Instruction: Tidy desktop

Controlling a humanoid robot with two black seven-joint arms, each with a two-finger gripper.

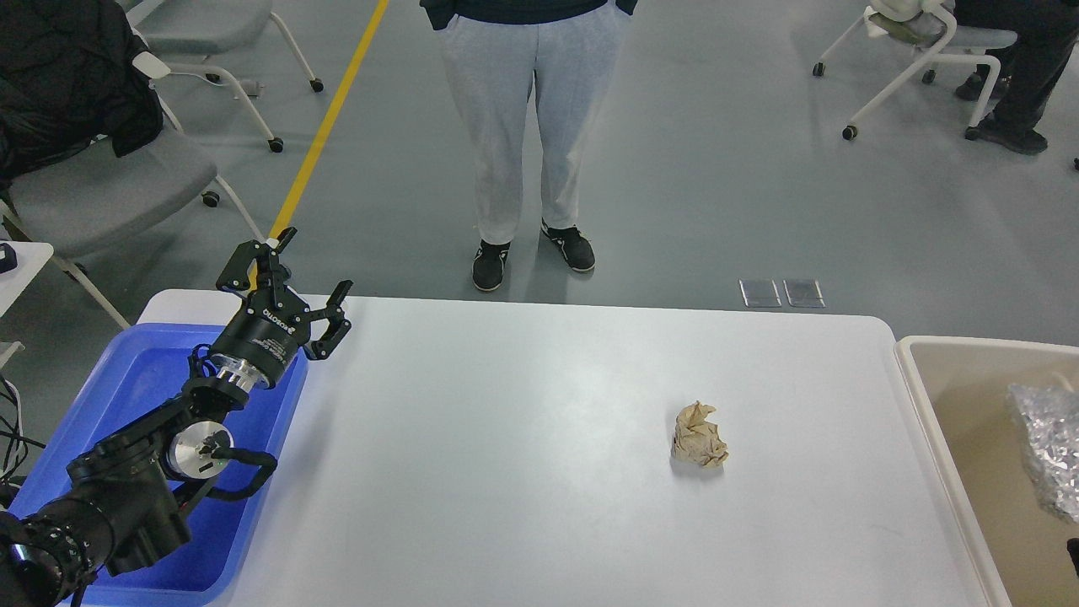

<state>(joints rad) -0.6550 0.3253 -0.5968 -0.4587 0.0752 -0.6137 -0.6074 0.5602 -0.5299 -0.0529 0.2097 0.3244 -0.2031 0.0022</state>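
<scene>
From the head view, the smooth white desktop (pixel 523 438) with rounded corners fills the foreground, a crumpled tan paper ball (pixel 699 435) lying right of its centre. The left gripper (pixel 295 274) hangs over the glossy blue tray (pixel 143 379) at the desktop's left end, fingers spread and empty. A beige bin (pixel 944 421) at the right holds crinkled silver foil (pixel 1049 447).
</scene>
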